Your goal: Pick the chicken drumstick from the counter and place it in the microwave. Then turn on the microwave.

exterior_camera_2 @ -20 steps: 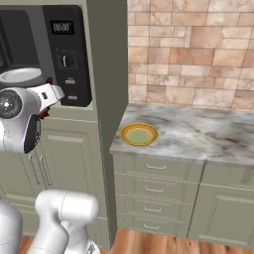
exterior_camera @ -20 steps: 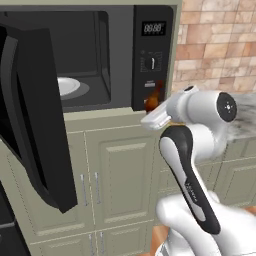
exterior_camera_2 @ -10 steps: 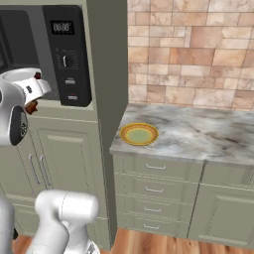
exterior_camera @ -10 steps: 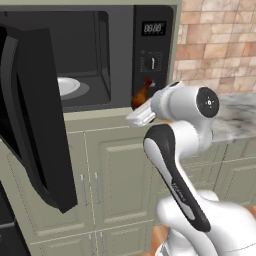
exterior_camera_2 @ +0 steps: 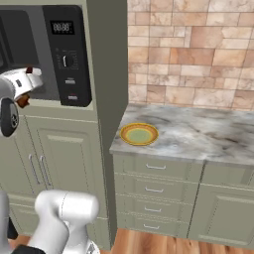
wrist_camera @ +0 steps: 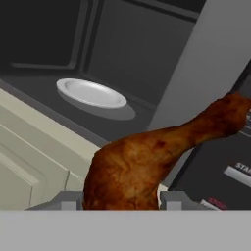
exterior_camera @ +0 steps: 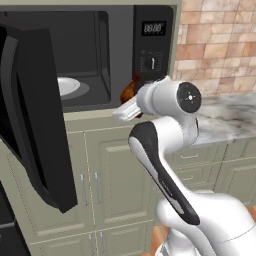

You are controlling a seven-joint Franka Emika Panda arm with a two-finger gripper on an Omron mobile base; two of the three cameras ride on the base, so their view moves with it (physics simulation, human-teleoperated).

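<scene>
Gripper (wrist_camera: 121, 202) grasps the drumstick (wrist_camera: 147, 162) by its fat end. Glossy reddish-brown skin, thin end pointing upper right. Microwave (exterior_camera: 85, 60) open at upper left, white plate (wrist_camera: 90, 93) inside.

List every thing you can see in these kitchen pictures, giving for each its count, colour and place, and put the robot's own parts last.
chicken drumstick: one, reddish-brown, held at the microwave's open front.
microwave: one, black, built into the cabinets, door open.
turntable plate: one, white, inside the microwave.
plate: one, yellow-green, on the counter's near left corner.
counter: one, grey-white marbled, over beige drawers.
brick wall: one, tan, behind the counter.
gripper: one, shut on the drumstick.
arm: one, white, dark joints.
</scene>
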